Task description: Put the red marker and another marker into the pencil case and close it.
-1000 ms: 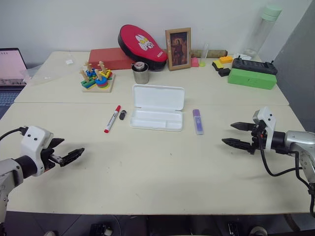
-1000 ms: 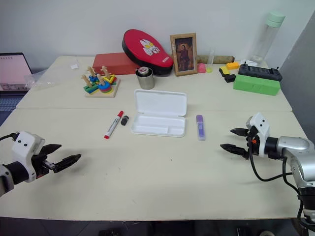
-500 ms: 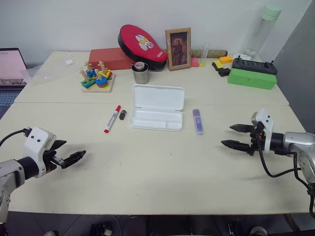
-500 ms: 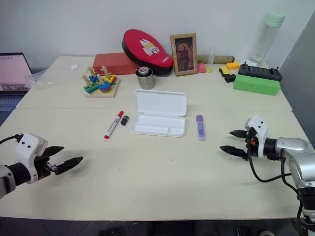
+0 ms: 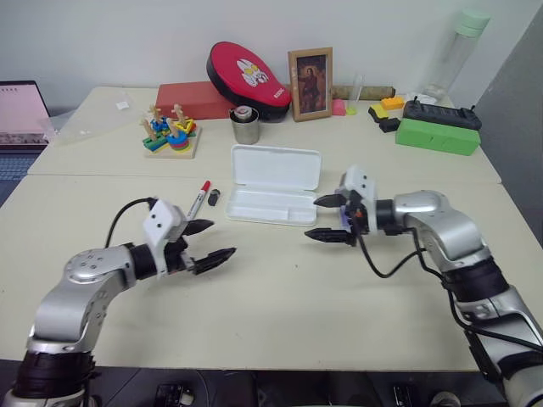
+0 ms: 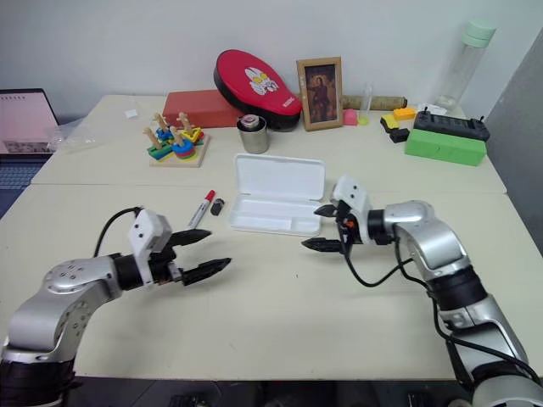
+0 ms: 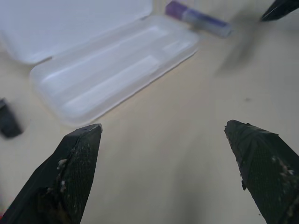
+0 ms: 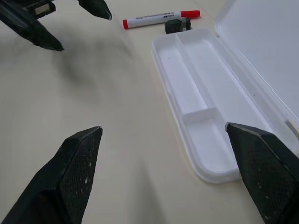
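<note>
The pencil case (image 5: 273,181) lies open and empty at the table's middle, lid folded back. To its left lies the red marker (image 5: 196,202) with a small black cap (image 5: 211,197) beside it. The purple marker (image 7: 196,17) lies by the case's right end, mostly hidden behind my right gripper in the eye views. My left gripper (image 5: 224,238) hovers open, in front of the red marker and apart from it. My right gripper (image 5: 311,218) is open with nothing in it, just off the case's front right corner, pointing left. The two grippers face each other.
Along the back stand a wooden stacking toy (image 5: 170,136), a metal cup (image 5: 244,125), a red box (image 5: 191,98), a red oval pouch (image 5: 248,69), a picture frame (image 5: 309,72), a green box (image 5: 434,136) and a tall bottle (image 5: 456,47). A laptop (image 5: 21,110) sits far left.
Both arms have swung inward from the table's sides to its middle. The left gripper now sits near the red marker, the right at the case's right end. Both stayed open.
</note>
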Robot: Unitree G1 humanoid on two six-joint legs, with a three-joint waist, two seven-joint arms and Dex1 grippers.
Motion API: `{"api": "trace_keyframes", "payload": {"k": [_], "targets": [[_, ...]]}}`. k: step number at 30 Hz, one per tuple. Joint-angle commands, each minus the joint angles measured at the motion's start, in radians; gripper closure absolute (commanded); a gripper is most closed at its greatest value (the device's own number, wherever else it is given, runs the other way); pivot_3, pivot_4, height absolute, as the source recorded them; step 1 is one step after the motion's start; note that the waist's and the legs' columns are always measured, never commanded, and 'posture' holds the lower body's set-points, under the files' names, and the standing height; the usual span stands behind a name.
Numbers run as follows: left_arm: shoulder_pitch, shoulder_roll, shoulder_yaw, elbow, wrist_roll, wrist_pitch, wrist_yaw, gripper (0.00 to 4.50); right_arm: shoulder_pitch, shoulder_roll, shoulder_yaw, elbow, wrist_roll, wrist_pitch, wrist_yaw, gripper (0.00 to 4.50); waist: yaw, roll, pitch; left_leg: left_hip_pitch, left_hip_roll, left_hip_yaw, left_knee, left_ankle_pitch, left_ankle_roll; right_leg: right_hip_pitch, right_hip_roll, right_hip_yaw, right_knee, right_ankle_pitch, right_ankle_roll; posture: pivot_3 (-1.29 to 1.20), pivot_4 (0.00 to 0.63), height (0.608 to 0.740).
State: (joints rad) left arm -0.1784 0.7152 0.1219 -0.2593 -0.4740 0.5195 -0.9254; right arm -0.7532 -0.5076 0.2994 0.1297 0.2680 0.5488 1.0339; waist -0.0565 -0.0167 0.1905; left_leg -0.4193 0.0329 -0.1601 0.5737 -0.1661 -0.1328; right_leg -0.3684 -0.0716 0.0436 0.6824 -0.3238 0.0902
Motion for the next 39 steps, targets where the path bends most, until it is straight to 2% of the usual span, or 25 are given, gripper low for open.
{"api": "trace_keyframes", "payload": {"k": [1,8,11,19,24,28,34,39], "targets": [[-0.062,-0.041,-0.026,-0.055,-0.038,0.004,0.013,0.0,-0.06,0.044,0.053,0.108,-0.081,-0.08,0.005,0.07,-0.001,0.0,0.0,0.0,0.0,0.0,0.0,0.0,0.0,0.0,0.0,0.0,0.0,0.0,0.0,0.0,0.15,0.74],[-0.073,-0.065,-0.045,-0.092,-0.038,0.007,0.043,0.0,-0.097,0.108,0.123,0.263,-0.178,-0.122,0.027,0.07,-0.005,0.0,0.0,0.0,0.0,0.0,0.0,0.0,0.0,0.0,0.0,0.0,0.0,0.0,0.0,0.0,0.15,0.74],[-0.078,-0.069,-0.048,-0.085,-0.009,-0.014,0.07,0.0,-0.123,0.144,0.14,0.355,-0.234,-0.162,-0.005,0.5,-0.008,0.0,0.0,0.001,0.0,0.0,0.0,0.0,0.0,0.0,0.0,0.0,0.002,0.0,0.0,0.0,0.15,0.74],[-0.095,-0.077,-0.044,-0.086,-0.011,-0.019,0.091,0.0,-0.159,0.187,0.128,0.422,-0.276,-0.217,0.007,2.33,-0.004,0.0,0.0,0.002,0.0,0.0,0.001,0.0,0.0,0.0,0.0,0.0,0.004,0.0,0.0,0.0,0.15,0.74],[-0.107,-0.08,-0.038,-0.084,-0.015,-0.022,0.098,0.0,-0.153,0.179,0.112,0.389,-0.277,-0.239,0.02,3.38,-0.004,0.0,0.0,0.002,0.0,0.0,0.001,0.0,0.0,0.0,0.0,0.0,0.005,0.0,0.0,0.0,0.15,0.74],[-0.109,-0.071,-0.039,-0.086,-0.007,-0.017,0.101,0.0,-0.131,0.167,0.099,0.329,-0.279,-0.253,0.027,4.45,-0.004,0.0,0.0,0.002,0.0,0.0,0.001,0.0,0.0,-0.001,0.0,0.0,0.005,0.0,0.0,0.0,0.15,0.74],[-0.062,-0.049,-0.012,-0.129,-0.035,0.012,0.102,0.0,-0.049,0.121,0.068,0.093,-0.232,-0.24,0.069,4.45,-0.004,0.0,0.0,0.001,0.0,0.0,0.001,0.0,0.0,-0.001,0.0,0.0,0.005,0.0,0.0,0.0,0.15,0.74],[0.041,0.008,0.043,-0.204,-0.076,0.055,0.087,0.0,0.083,0.036,0.104,-0.159,-0.221,-0.204,0.116,4.45,-0.004,0.0,0.0,0.001,0.0,0.0,0.0,0.0,0.0,-0.001,0.0,0.0,0.005,0.0,0.0,0.0,0.15,0.74]]}}
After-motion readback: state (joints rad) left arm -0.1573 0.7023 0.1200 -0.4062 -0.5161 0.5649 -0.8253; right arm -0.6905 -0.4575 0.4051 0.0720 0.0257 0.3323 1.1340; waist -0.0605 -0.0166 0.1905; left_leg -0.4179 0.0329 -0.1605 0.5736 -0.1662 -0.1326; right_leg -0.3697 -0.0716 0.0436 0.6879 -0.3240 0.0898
